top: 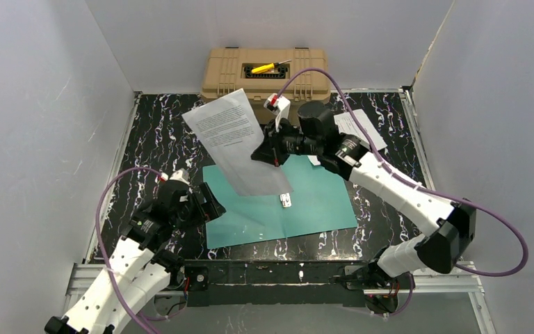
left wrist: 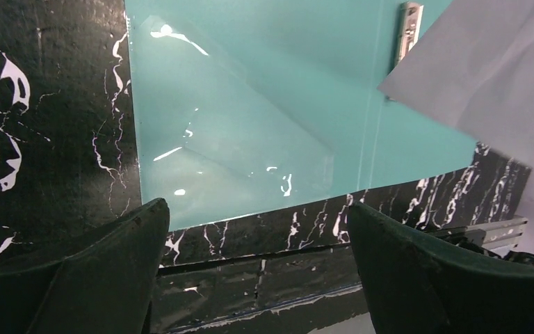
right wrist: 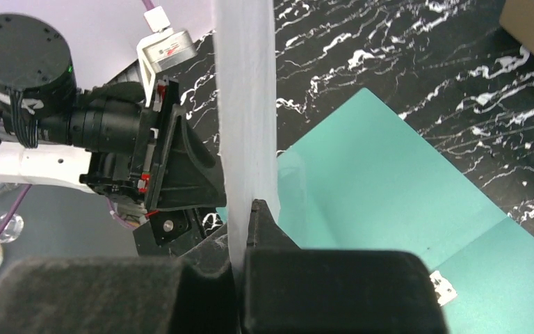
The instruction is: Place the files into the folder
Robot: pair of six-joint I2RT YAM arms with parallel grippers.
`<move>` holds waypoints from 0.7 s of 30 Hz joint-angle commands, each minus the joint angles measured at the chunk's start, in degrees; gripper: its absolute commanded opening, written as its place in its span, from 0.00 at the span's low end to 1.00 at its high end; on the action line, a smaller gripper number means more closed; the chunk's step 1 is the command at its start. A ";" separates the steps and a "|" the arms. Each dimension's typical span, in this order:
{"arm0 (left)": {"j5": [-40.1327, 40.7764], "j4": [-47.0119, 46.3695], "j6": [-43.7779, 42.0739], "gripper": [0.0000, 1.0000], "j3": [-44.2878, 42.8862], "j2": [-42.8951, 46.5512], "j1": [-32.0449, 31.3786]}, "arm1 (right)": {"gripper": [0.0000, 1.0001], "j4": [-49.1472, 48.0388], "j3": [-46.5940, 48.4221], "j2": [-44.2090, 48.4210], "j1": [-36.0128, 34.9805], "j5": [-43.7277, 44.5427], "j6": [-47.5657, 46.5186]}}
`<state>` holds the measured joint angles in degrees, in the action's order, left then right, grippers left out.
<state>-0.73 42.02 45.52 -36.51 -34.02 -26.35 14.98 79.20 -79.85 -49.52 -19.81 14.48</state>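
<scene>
Two sheets in play. We note the held sheet [top: 233, 139] pinched at its right edge by the right claw [top: 268, 149], which is clamped flat on the paper. The sheet is raised off the table [top: 160, 132] and tilted. Its long axis runs from the upper left of the top view down toward centre. The low corner hangs over the open teal folder [top: 320, 198], just above the metal clip [top: 286, 201].

The folder thus lies below that claw and slightly lower in frame, but the left arm is plainly the nearer one. The left claw [top: 208, 202] stands wide, holding nothing, at the folder's left edge. In its own view the teal leaf lies just ahead.

The second sheet [top: 361, 129] lies flat at upper right, behind the right arm, near the folder's far corner. A tan toolbox [top: 268, 73] sits at top centre, out of the way. We judge the clip the only likely snag when the sheet goes down.
</scene>
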 commanded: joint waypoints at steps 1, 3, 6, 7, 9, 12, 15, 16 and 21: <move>-1.47 -3.93 0.70 0.98 3.10 -2.31 0.38 | 0.01 -3.08 2.54 -3.42 4.89 -9.06 2.95; -1.76 -5.17 1.18 0.98 4.34 -3.36 0.55 | 0.01 -4.80 2.41 -5.31 7.04 -11.45 4.61; -2.37 -6.96 1.57 0.98 5.92 -4.88 1.10 | 0.01 -7.04 2.19 -8.46 10.28 -15.75 7.50; -2.49 -7.33 1.59 0.98 6.43 -5.43 1.38 | 0.01 -7.66 2.18 -9.59 11.10 -17.16 8.45; -2.92 -7.96 1.44 0.98 7.05 -6.45 2.14 | 0.01 -8.15 2.16 -11.84 12.20 -18.80 9.10; -3.45 -8.60 1.30 0.98 8.06 -7.87 3.53 | 0.01 -8.75 1.67 -14.62 13.46 -19.64 9.12; -4.23 -9.41 1.25 0.98 9.21 -8.87 4.80 | 0.01 -10.16 0.58 -17.16 14.64 -20.10 8.56; -4.57 -9.87 1.16 0.98 9.67 -9.13 5.15 | 0.01 -10.75 0.26 -18.08 15.05 -20.57 8.55; -5.67 -11.93 1.48 0.98 11.64 -10.42 6.03 | 0.01 -11.89 0.08 -24.24 16.58 -21.58 7.60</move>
<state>-4.82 31.86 46.76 -26.33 -43.64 -21.12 6.24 79.15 -100.36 -33.93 -39.11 22.61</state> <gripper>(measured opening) 0.981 0.030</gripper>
